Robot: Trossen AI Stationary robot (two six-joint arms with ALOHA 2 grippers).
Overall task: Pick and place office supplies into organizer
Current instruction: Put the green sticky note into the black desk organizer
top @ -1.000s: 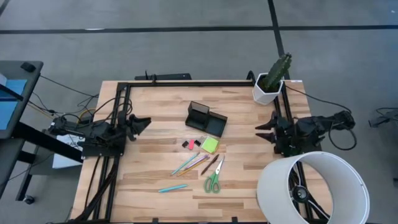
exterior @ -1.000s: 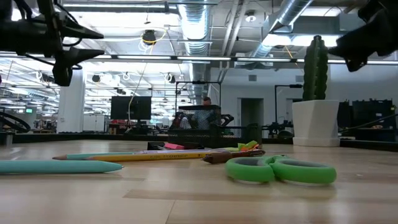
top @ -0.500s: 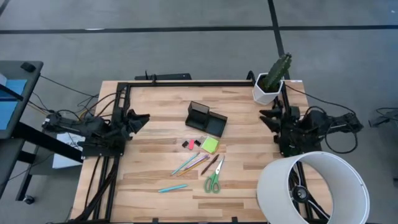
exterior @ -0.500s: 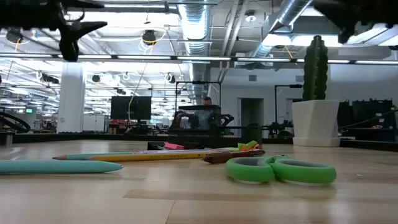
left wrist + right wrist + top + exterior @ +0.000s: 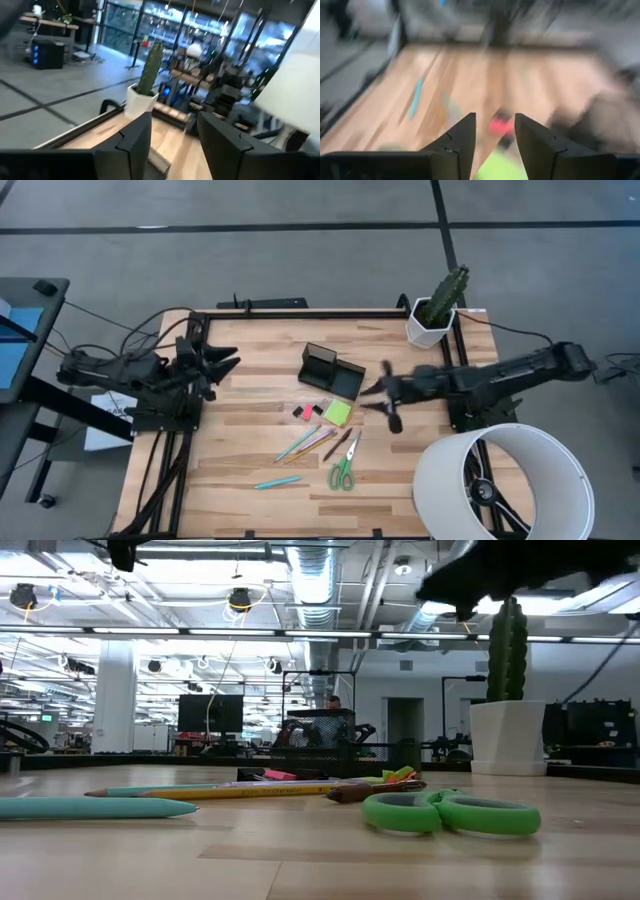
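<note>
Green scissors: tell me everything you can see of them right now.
The green scissors lie flat on the wooden table, near its front edge. Two green loop handles, plastic by the look, point toward that edge; the pale metal blades look closed and angle toward the sticky pad. A dark pen lies just beside the blades; contact is unclear. No gripper touches them.

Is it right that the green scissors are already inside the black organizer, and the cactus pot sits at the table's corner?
Not quite. The high view shows the green scissors lying flat on the table, apart from the black organizer and nearer the front edge. The cactus pot does sit at the table's corner.
</note>
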